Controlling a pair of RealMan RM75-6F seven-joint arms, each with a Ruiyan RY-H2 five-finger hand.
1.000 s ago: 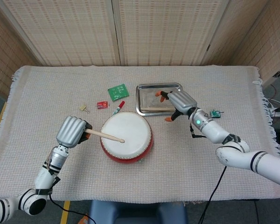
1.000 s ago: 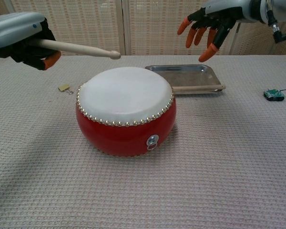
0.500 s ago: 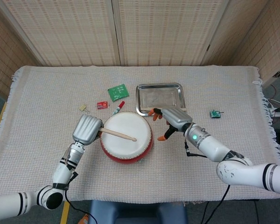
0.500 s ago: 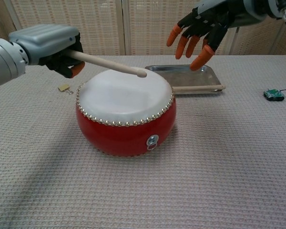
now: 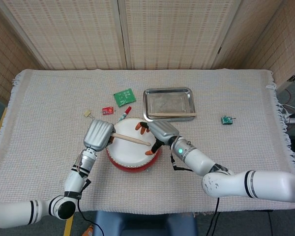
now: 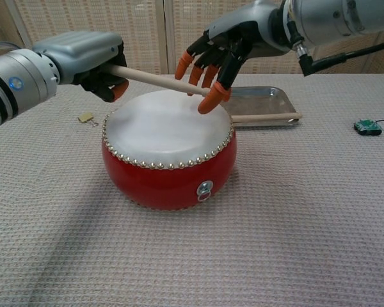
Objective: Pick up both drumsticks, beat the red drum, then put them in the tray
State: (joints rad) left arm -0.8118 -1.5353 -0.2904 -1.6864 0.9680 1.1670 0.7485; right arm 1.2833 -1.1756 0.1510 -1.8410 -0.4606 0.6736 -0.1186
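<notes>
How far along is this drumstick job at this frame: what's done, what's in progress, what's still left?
Done: one drumstick already lies across the front rim of the tray.
In hand: the left hand grips the other drumstick, held above the red drum. The right hand holds nothing and hovers over the drumhead with fingers spread, close to that stick's tip.
Left: getting this second stick into the tray.
</notes>
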